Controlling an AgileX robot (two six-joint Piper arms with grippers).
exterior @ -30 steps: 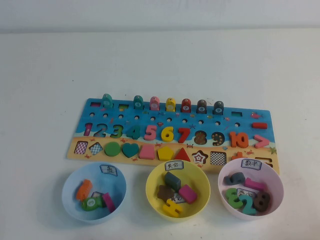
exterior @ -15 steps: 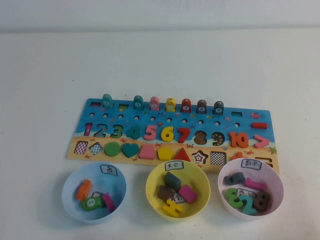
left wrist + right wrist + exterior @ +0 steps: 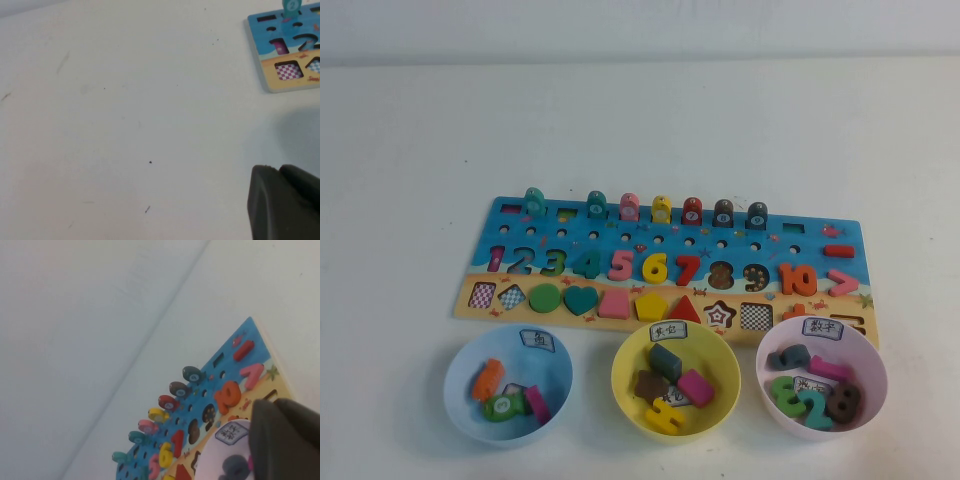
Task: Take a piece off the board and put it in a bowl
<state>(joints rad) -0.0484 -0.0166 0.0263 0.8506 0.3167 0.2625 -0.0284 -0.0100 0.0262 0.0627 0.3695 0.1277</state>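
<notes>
The orange "10" piece (image 3: pixel 797 278) lies in its slot at the right end of the board's (image 3: pixel 800 243) number row. It also shows in the right wrist view (image 3: pixel 228 395). The pale pink bowl (image 3: pixel 766 352) stands just in front of it, holding several number pieces, with its white label (image 3: pixel 822 327) on the far rim. Neither arm shows in the high view. My left gripper (image 3: pixel 277 169) hangs shut and empty on the near side of the bowls. My right gripper (image 3: pixel 274 402) is shut and empty just short of the pink bowl.
A yellow bowl (image 3: pixel 625 385) and a light blue bowl (image 3: pixel 455 390), each holding pieces, stand left of the pink bowl along the board's near edge. A row of coloured pegs (image 3: pixel 661 209) stands on the board's far edge. White table lies all round.
</notes>
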